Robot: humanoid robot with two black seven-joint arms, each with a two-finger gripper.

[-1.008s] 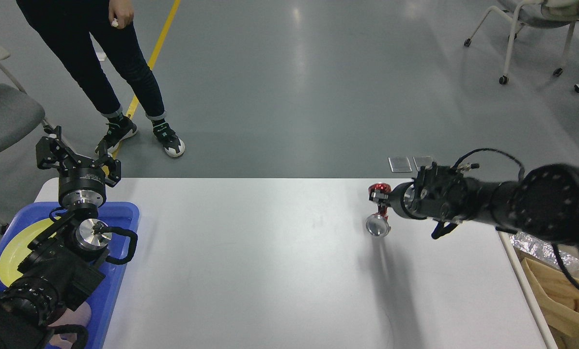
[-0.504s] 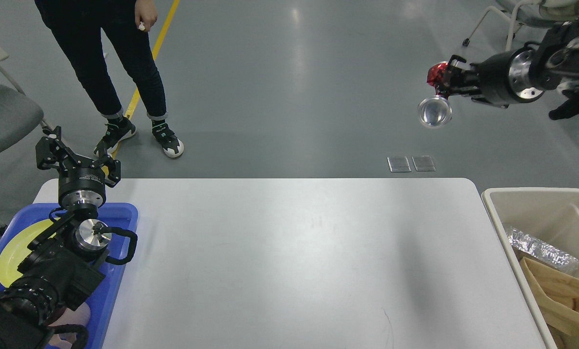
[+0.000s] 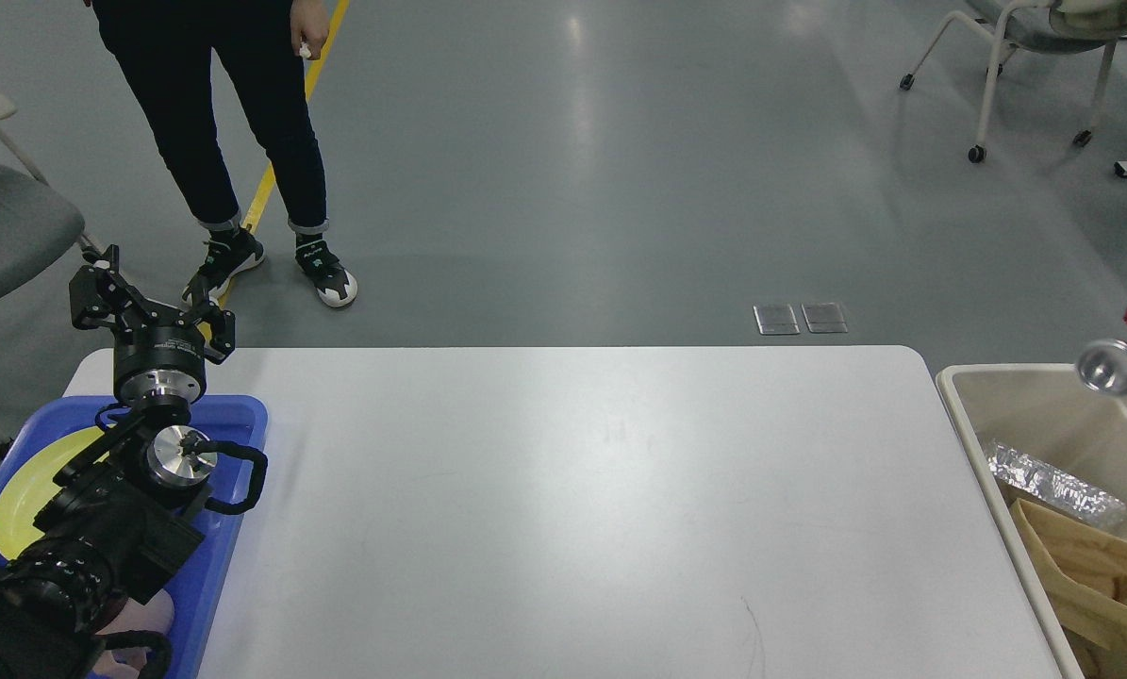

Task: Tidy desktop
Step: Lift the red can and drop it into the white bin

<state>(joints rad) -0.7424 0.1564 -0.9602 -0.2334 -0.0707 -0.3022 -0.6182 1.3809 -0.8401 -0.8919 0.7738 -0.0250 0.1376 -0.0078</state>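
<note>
My right gripper sits almost off-frame; I can't tell its grip, though a silver-and-red object (image 3: 1112,363) hangs over the beige bin (image 3: 969,415). Release centred, low. Left gripper (image 3: 148,306) spread, empty, above the desktop (image 3: 582,500).

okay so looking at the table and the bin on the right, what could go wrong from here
1. The red and silver can hangs at the frame's right edge over the beige bin's far rim; released there, it might fall outside the bin. The right tool is out of view, so its grip cannot be checked.

2. The left tool hovers at the desktop's far left corner above the blue tray, near a person's feet; swinging it outward could come close to them.
</note>
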